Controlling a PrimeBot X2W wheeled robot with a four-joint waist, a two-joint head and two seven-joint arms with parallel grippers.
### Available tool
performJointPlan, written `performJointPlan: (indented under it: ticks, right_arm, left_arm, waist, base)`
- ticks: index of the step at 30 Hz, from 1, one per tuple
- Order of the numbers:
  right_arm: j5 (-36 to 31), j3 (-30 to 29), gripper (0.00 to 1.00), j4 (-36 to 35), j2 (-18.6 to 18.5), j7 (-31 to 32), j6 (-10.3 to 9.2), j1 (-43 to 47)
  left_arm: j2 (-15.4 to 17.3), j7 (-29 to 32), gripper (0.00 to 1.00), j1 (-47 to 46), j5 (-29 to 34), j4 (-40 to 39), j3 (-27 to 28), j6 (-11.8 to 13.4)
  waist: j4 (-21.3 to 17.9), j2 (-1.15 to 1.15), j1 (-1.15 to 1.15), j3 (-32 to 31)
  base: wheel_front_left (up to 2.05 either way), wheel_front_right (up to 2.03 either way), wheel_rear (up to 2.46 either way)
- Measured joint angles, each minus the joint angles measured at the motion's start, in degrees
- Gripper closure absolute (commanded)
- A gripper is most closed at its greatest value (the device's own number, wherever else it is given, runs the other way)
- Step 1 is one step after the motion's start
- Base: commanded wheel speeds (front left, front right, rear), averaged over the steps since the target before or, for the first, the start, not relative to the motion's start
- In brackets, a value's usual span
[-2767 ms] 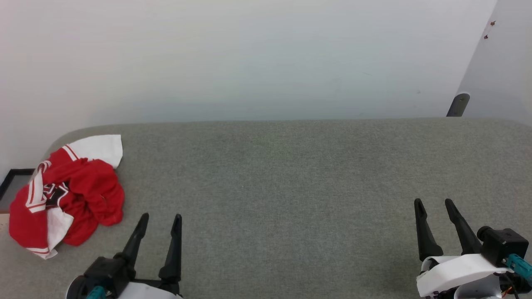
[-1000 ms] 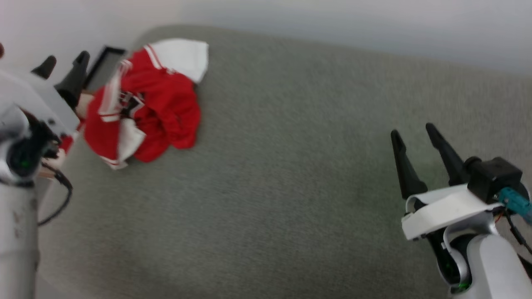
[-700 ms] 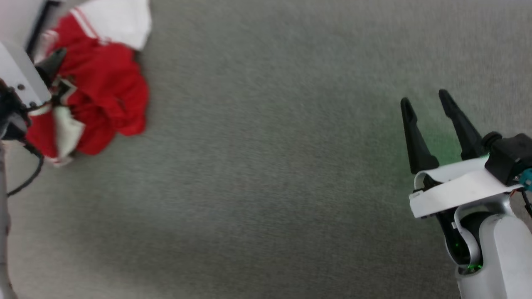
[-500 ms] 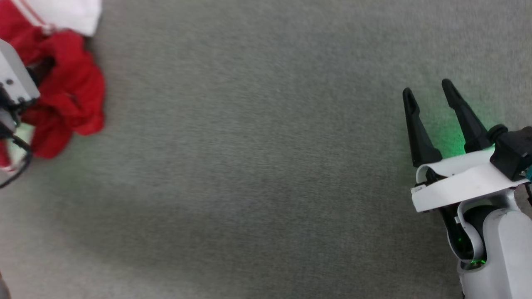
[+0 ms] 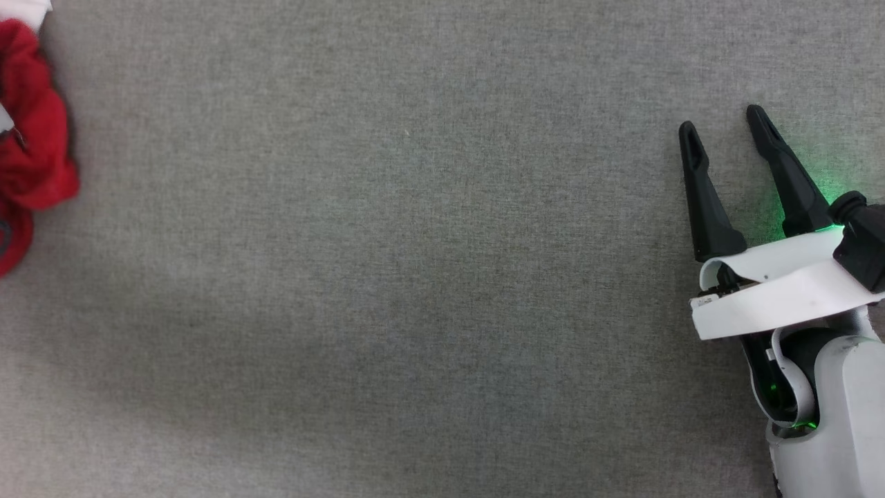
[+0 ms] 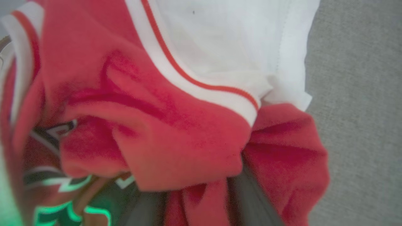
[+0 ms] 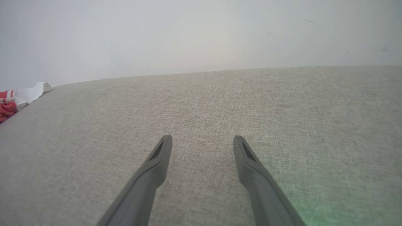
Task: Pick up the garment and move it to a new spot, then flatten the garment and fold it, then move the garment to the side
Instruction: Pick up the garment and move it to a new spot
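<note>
This looks to me like a bare test room or lab, though I can't be sure. A wide surface (image 5: 415, 242) covered in grey woven fabric, its far edge rounded, stands against a plain pale wall (image 7: 201, 31) with a few small scuffs. A crumpled red jersey (image 6: 157, 141) lies at its left end.

The garment (image 6: 176, 135) is soft, matt cloth. The grey surface (image 5: 415, 242) is coarse, matt woven fabric. The right gripper (image 5: 720, 116) looks like matt black plastic, its white shell (image 5: 774, 290) smooth.
</note>
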Motion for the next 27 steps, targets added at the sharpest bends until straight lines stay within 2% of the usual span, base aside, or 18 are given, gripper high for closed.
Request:
performJointPlan:
  ticks: [5, 9, 15, 21, 27]
  right_arm:
    - [0.2, -0.6, 0.0, 1.4, 0.0, -0.2, 0.0, 0.3]
    - [0.7, -1.4, 0.0, 3.8, 0.0, -0.7, -0.01, 2.7]
    - [1.2, -2.4, 0.0, 6.3, 0.4, -1.4, -0.02, 5.2]
    - [1.7, -3.0, 0.0, 8.7, 1.4, -2.9, -0.02, 7.7]
    - [2.4, -3.7, 0.0, 9.8, 2.0, -3.6, -0.02, 9.8]
  left_arm:
    - [-0.4, -3.3, 1.0, -0.3, 1.1, 1.6, -1.1, -0.9]
    - [-0.9, -6.2, 1.0, -0.4, 2.3, 1.4, -3.4, -2.7]
    - [0.8, -9.5, 1.0, -2.6, 4.9, -2.0, -6.3, -3.8]
    - [2.0, -10.9, 1.0, -5.0, 7.1, -8.6, -10.9, -4.6]
    - [2.8, -8.6, 1.0, -5.6, 7.4, -16.1, -13.6, -4.7]
  waist:
    - [0.4, 0.0, 0.0, -1.6]
    - [1.6, 0.0, 0.0, -5.2]
    - [3.0, 0.0, 0.0, -10.0]
    - [4.7, 0.0, 0.0, -17.3]
    - [5.7, 0.0, 0.0, -23.6]
  base:
    - [0.0, 0.0, 0.0]
    - [0.0, 0.0, 0.0]
    - [0.0, 0.0, 0.0]
    - [0.0, 0.0, 0.0]
    - [0.0, 0.0, 0.0]
